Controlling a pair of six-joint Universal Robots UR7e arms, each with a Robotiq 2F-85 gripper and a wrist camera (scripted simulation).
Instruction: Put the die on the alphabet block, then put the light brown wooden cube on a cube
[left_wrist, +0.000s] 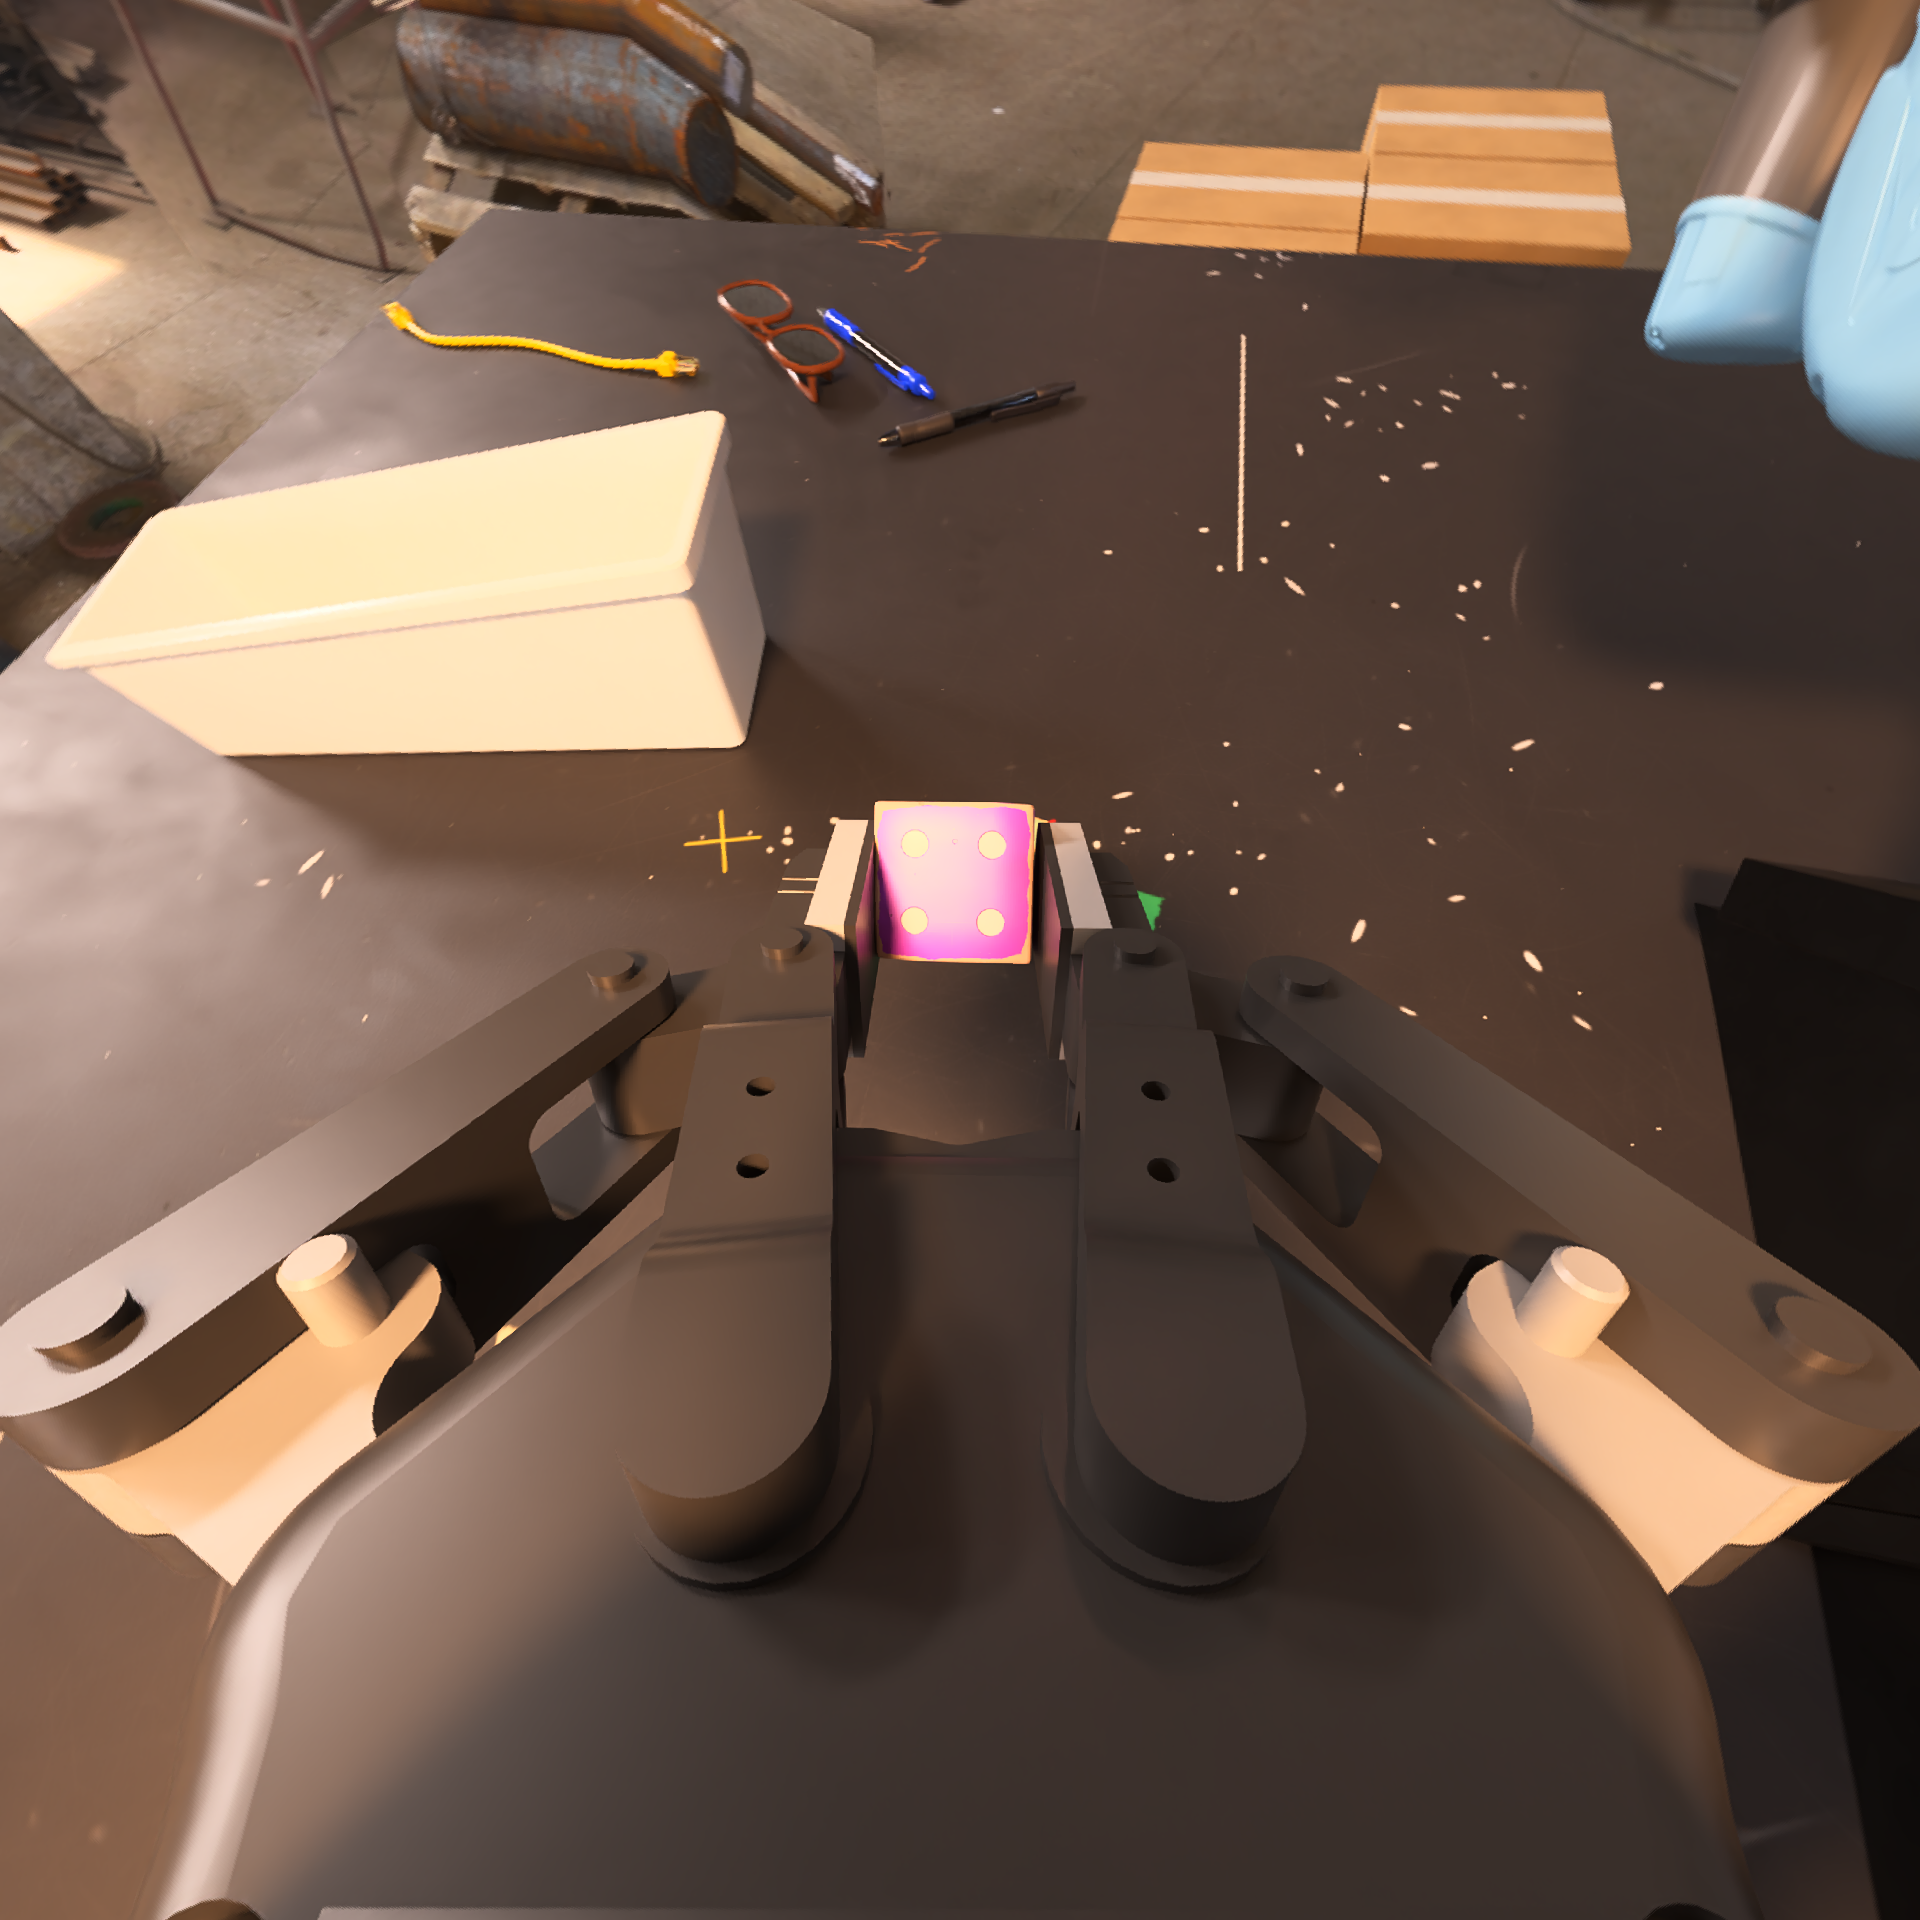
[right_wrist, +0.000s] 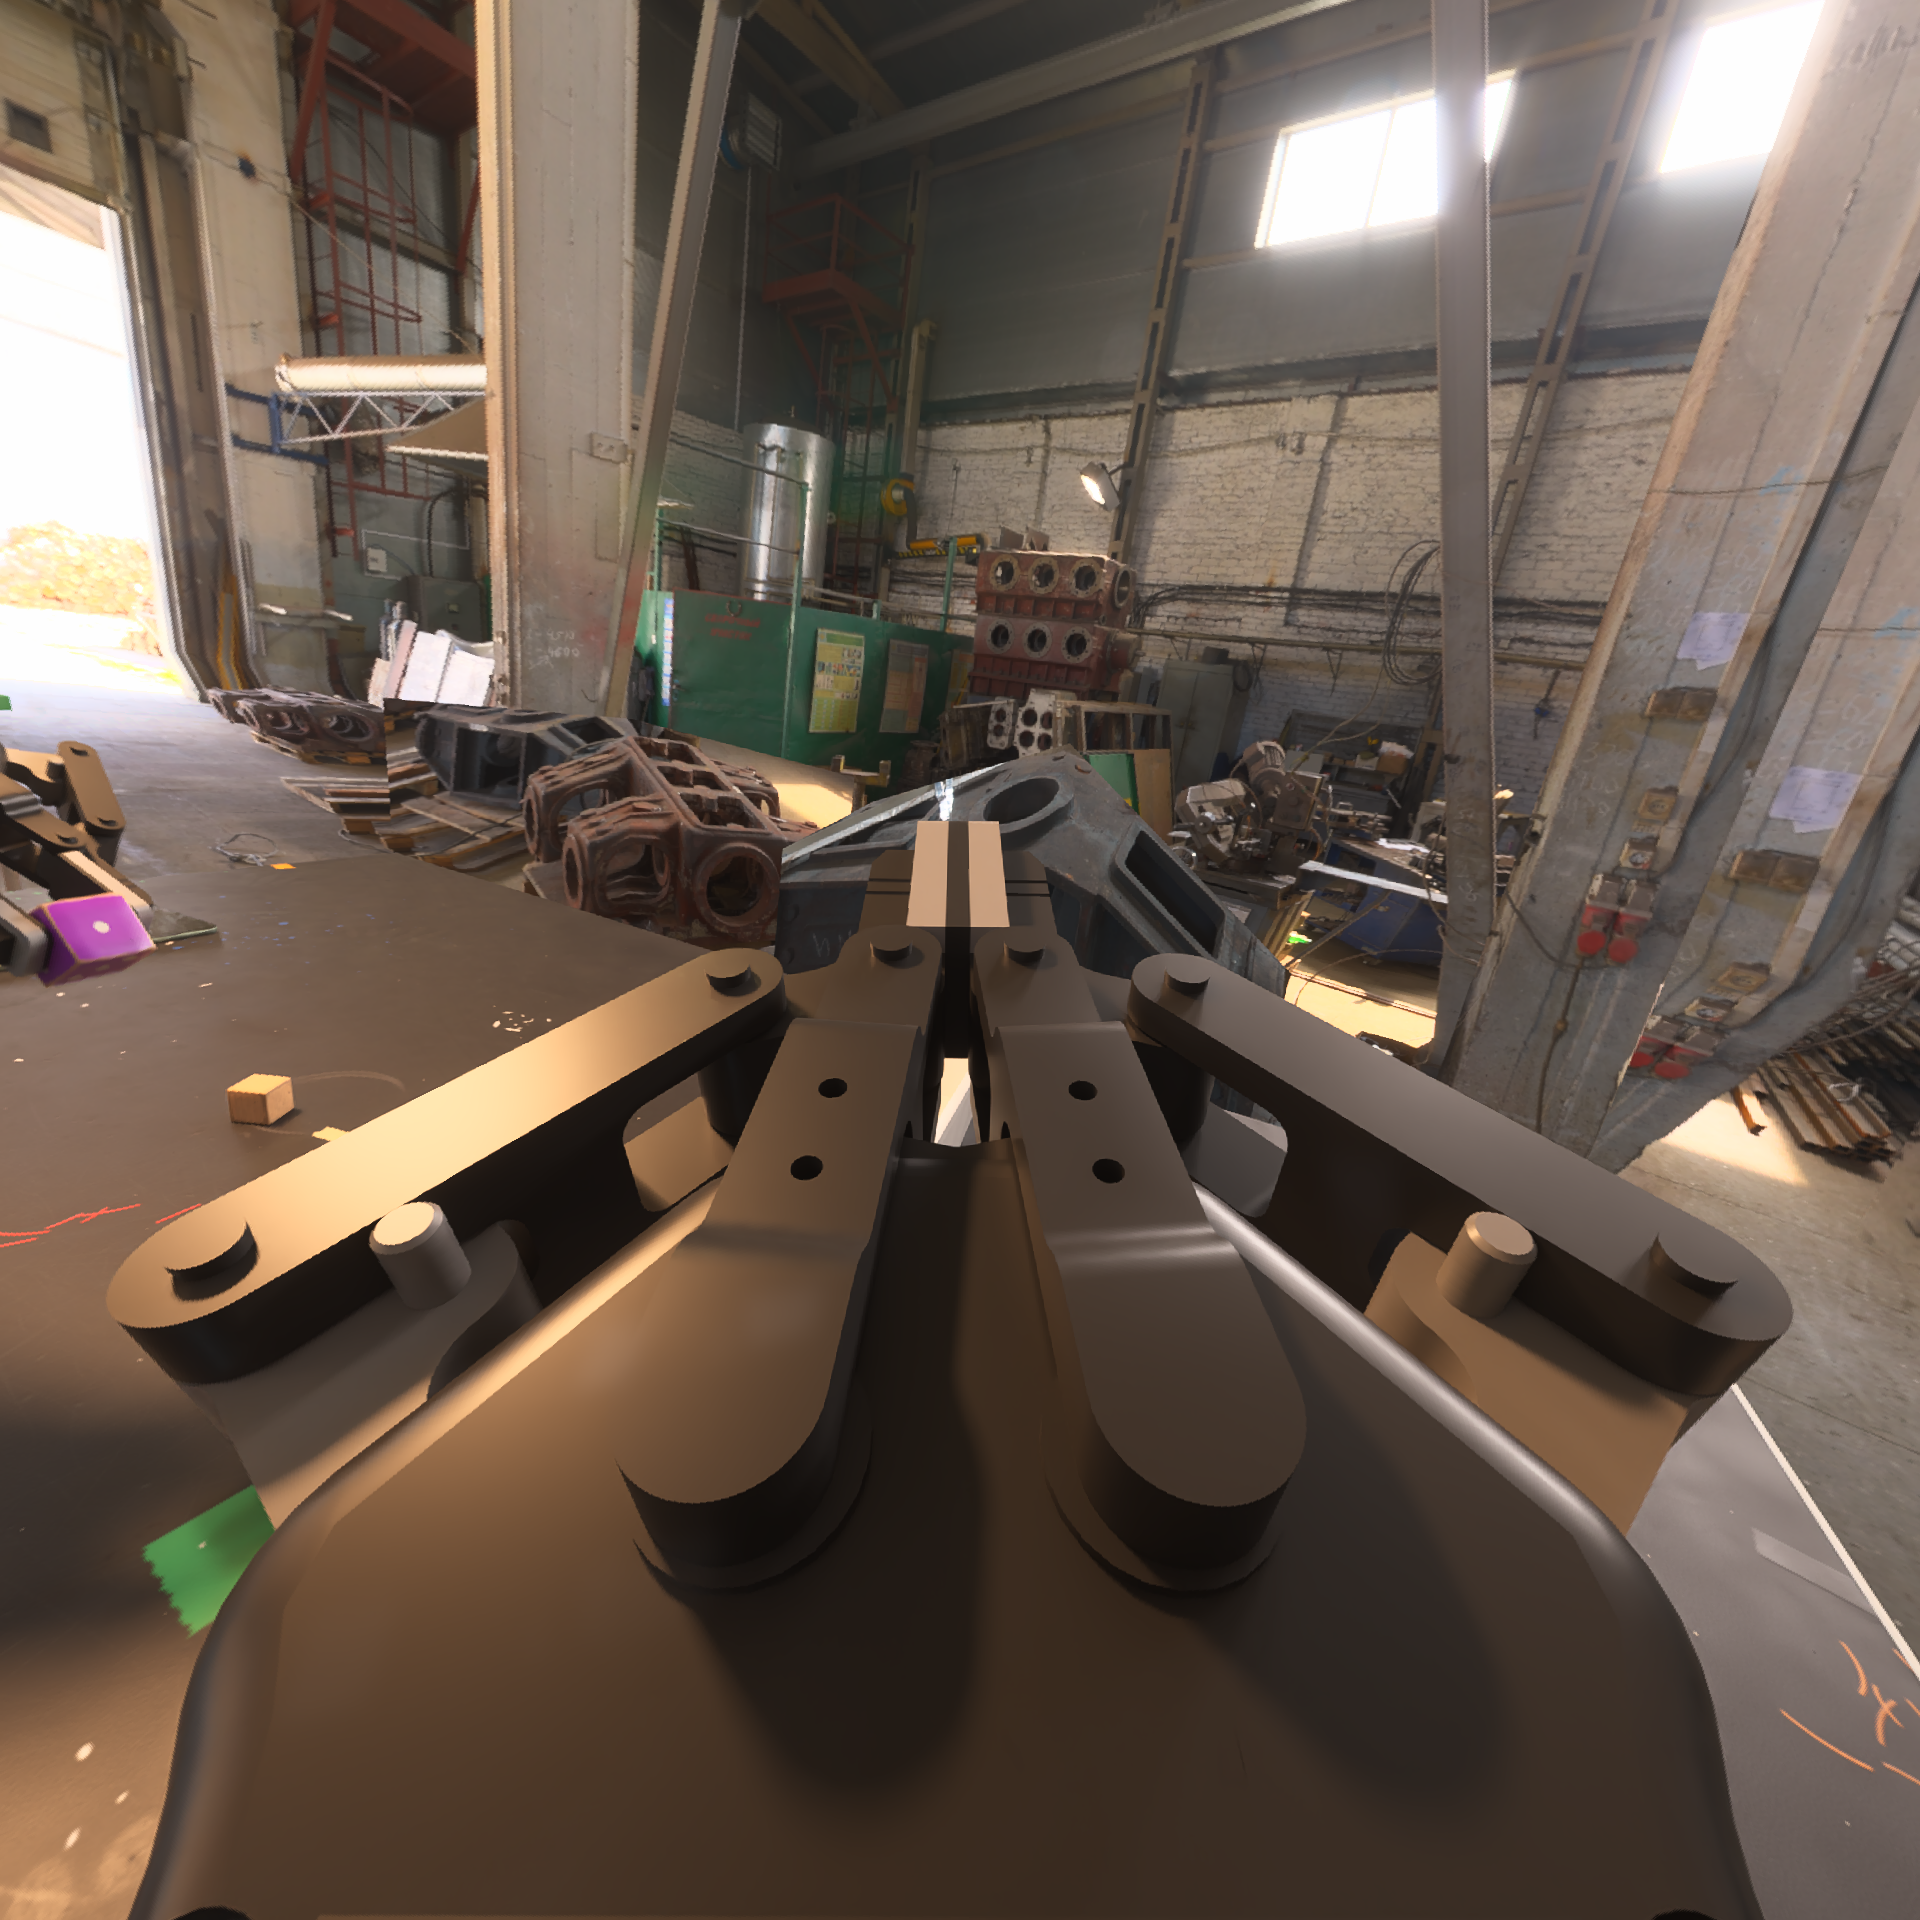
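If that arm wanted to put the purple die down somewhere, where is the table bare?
Bare table lies right of the white box and nearer than the pens, up to the black block at the right edge. The far strip is crowded: yellow cord, glasses, pens. The left hand holds the die; the wooden cube has bare table around it.

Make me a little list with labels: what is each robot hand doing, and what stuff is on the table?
left gripper: shut on the die
right gripper: shut, holding nothing
wooden cube: alone on the table
alphabet block: cannot tell
other things: white box, glasses, blue pen, black pen, yellow cable
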